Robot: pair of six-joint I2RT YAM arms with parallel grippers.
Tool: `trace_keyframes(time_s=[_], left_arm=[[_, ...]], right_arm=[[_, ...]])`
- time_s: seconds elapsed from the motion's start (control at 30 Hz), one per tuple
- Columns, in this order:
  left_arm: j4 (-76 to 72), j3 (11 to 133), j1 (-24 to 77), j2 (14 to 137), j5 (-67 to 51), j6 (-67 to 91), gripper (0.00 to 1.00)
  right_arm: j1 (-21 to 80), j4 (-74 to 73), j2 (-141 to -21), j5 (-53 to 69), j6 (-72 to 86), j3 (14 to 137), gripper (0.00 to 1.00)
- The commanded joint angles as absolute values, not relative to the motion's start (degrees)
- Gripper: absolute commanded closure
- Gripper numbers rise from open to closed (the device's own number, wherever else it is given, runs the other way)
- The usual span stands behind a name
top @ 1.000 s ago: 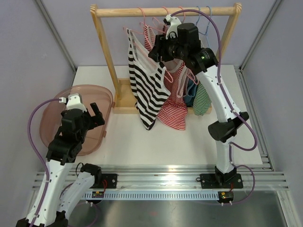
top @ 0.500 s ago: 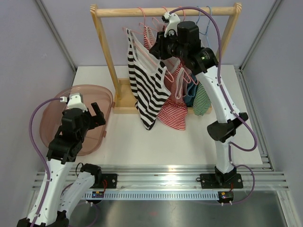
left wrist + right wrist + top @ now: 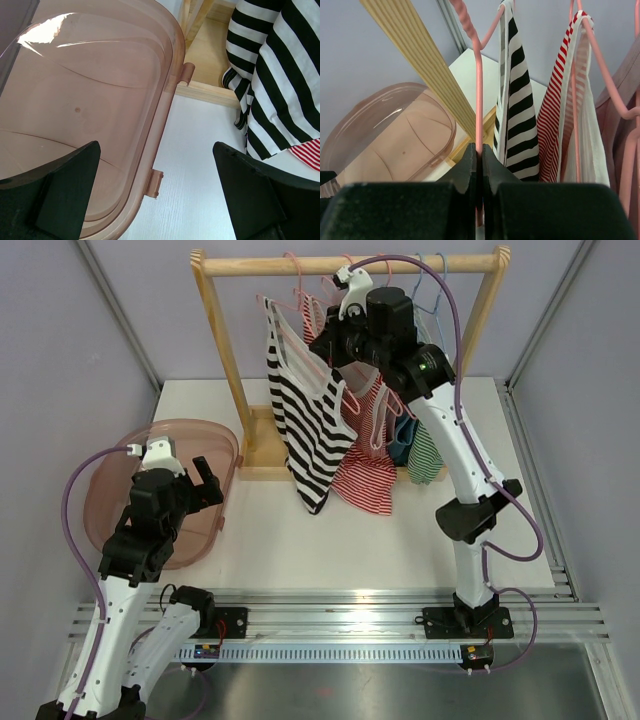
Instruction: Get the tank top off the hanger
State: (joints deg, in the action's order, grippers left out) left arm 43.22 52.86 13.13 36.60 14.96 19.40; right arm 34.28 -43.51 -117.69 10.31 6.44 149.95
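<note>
- The white surface carries everything you see; the two arms are mounted at its near edge
- The wooden rack stands at the far side of the surface, with one round rail across the top and several garments hanging from it
- The pink tub is translucent and lies on the left part of the surface, its rim just beside the base of the rack
- The black-and-white striped tank top hangs at the left end of the row of garments, with its straps up at the rail and its lower hem hanging down in front of the rack's base
- The red-and-white striped top hangs just to the right of it and touches it, and a green striped garment is further right
- The pink hanger carries the striped tank top; you can see its thin wire going up toward the rail in the right wrist view
- The right fingers are pressed together and pinch the wire of the pink hanger, high up near the rail
- The left fingers are spread wide and hold nothing; they hang above the right edge of the tub, well apart from the tank top
</note>
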Motion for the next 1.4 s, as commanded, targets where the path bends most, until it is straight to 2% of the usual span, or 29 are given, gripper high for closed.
trace_keyframes(time_s=[0.0,0.33,0.63,0.83,1.07,1.17,1.37], left_arm=[[40.52,52.65,12.74,36.30,14.06,18.63,0.01],[40.34,53.17,12.57,36.65,13.89,18.46,0.01],[42.45,62.57,13.79,41.21,12.57,20.83,0.01],[43.59,73.55,25.47,49.12,17.75,24.43,0.01],[36.58,81.29,50.75,57.64,30.14,20.24,0.01],[30.78,83.58,58.78,61.16,33.57,14.97,0.01],[22.68,90.15,64.77,66.35,34.63,8.62,0.01]], right_arm=[[34.89,-35.60,-111.98,8.00,7.03,150.21,1.00],[34.98,-33.31,-105.21,8.70,9.84,145.03,1.00],[35.16,-31.81,-88.87,10.28,14.06,122.89,1.00],[35.24,-33.48,-76.57,13.53,17.57,109.53,1.00],[35.24,-42.09,-63.75,14.86,18.10,100.30,1.00],[35.16,-45.17,-60.22,15.03,18.37,99.40,1.00],[35.16,-51.49,-54.76,18.09,18.90,103.97,1.00]])
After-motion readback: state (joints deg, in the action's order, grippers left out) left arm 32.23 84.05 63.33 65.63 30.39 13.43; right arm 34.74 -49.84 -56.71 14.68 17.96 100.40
